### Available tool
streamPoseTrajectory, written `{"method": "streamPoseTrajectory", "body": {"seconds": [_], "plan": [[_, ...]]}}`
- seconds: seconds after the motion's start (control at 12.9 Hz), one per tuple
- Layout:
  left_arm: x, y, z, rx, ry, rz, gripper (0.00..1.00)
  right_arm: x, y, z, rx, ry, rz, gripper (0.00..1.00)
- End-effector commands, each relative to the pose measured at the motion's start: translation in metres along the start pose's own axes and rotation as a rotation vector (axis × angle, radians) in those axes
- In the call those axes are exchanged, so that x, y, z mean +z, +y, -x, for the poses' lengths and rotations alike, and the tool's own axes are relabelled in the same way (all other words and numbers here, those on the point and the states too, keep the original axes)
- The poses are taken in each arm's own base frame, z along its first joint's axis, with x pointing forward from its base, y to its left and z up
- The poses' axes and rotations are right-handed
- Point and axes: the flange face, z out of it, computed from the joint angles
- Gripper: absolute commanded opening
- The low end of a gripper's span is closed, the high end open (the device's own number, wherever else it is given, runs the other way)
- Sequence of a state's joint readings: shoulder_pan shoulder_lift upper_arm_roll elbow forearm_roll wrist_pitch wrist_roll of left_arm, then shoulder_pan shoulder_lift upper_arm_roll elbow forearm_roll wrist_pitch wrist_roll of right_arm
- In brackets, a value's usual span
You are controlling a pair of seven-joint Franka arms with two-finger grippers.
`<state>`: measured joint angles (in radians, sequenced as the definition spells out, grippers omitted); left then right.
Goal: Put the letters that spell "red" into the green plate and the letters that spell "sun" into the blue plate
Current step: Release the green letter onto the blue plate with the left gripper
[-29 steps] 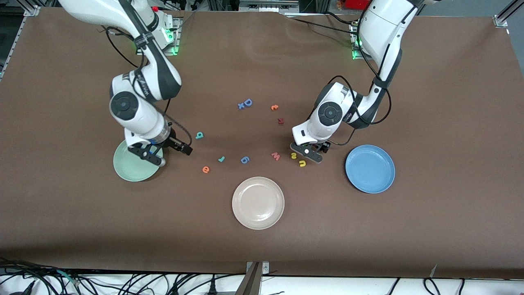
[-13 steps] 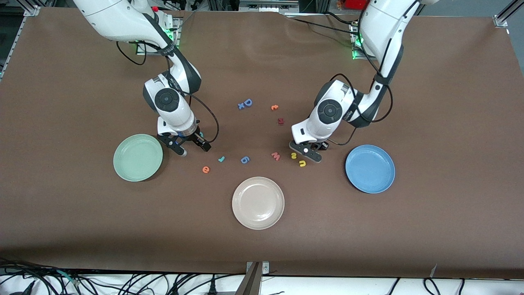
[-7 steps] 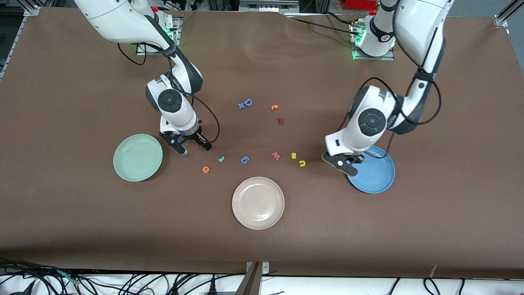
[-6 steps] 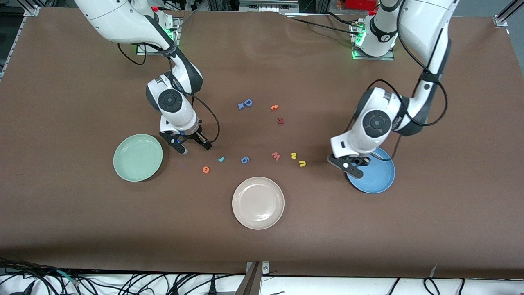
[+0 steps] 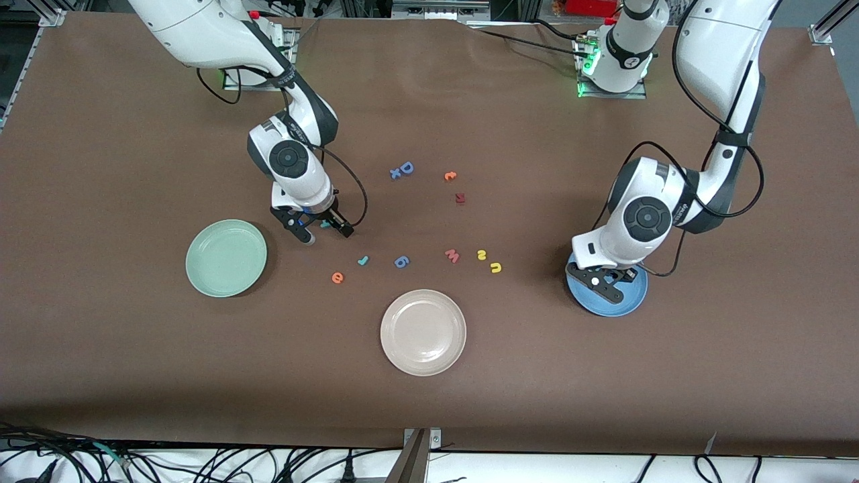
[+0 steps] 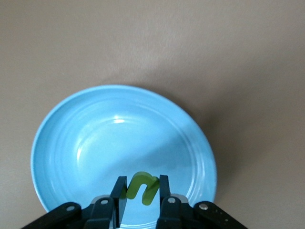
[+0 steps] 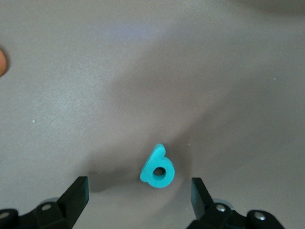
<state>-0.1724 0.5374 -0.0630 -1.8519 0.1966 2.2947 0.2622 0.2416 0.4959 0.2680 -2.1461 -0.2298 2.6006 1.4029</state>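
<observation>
My left gripper (image 5: 607, 283) hangs over the blue plate (image 5: 636, 295), shut on the dark green "n" (image 6: 143, 187), which shows above the blue plate (image 6: 95, 138) in the left wrist view. My right gripper (image 5: 323, 232) stands open, low over the teal "d" (image 5: 325, 225); the "d" (image 7: 158, 168) lies flat on the table between its fingers (image 7: 78, 190), untouched. The orange "e" (image 5: 337, 277) and teal "r" (image 5: 363, 260) lie nearer the front camera than the "d". The yellow "s" (image 5: 481, 255) and "u" (image 5: 496, 267) lie mid-table. The green plate (image 5: 226, 257) holds nothing.
A beige plate (image 5: 423, 332) sits nearest the front camera. A blue "6" (image 5: 401, 261) and pink "w" (image 5: 452, 255) lie between the letter groups. A blue "D" (image 5: 406, 168), an orange letter (image 5: 450, 176) and a dark red "R" (image 5: 460, 198) lie nearer the robots' bases.
My left arm has carried the green "n" from beside the yellow letters to over the blue plate. My right gripper has shifted from beside the green plate to over the teal "d".
</observation>
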Motion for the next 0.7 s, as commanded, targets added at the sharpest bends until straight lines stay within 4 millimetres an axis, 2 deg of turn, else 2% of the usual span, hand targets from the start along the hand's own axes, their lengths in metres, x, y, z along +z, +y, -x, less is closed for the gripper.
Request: {"method": "streamPoseTrajectory", "body": {"seconds": [0.0, 0.08, 0.23, 0.31, 0.39, 0.46, 0.54, 0.62], "plan": [[0.020, -0.015, 0.002, 0.016, -0.024, -0.001, 0.08, -0.008, 0.009, -0.001, 0.000, 0.014, -0.008, 0.88], [0.023, -0.022, 0.004, 0.004, -0.020, 0.001, 0.10, -0.007, 0.011, -0.003, 0.001, 0.014, -0.007, 0.88], [0.028, -0.022, 0.005, 0.016, -0.022, 0.005, 0.14, -0.007, 0.012, -0.004, -0.005, 0.013, -0.005, 0.88], [0.029, -0.022, 0.004, 0.015, -0.022, 0.005, 0.26, -0.003, 0.017, -0.005, -0.011, 0.009, 0.001, 0.87], [0.028, -0.022, 0.003, 0.016, -0.020, 0.005, 0.48, -0.002, 0.019, -0.006, -0.011, 0.008, -0.004, 0.86], [0.025, -0.022, 0.001, 0.019, -0.014, 0.002, 0.65, -0.001, 0.020, -0.005, -0.014, 0.009, -0.008, 0.83], [0.023, -0.020, -0.002, 0.023, -0.010, 0.000, 0.78, 0.001, 0.021, -0.004, -0.024, 0.007, -0.006, 0.76], [0.018, -0.019, -0.003, 0.024, -0.004, -0.002, 1.00, 0.001, 0.022, -0.005, -0.038, 0.007, -0.004, 0.68]]}}
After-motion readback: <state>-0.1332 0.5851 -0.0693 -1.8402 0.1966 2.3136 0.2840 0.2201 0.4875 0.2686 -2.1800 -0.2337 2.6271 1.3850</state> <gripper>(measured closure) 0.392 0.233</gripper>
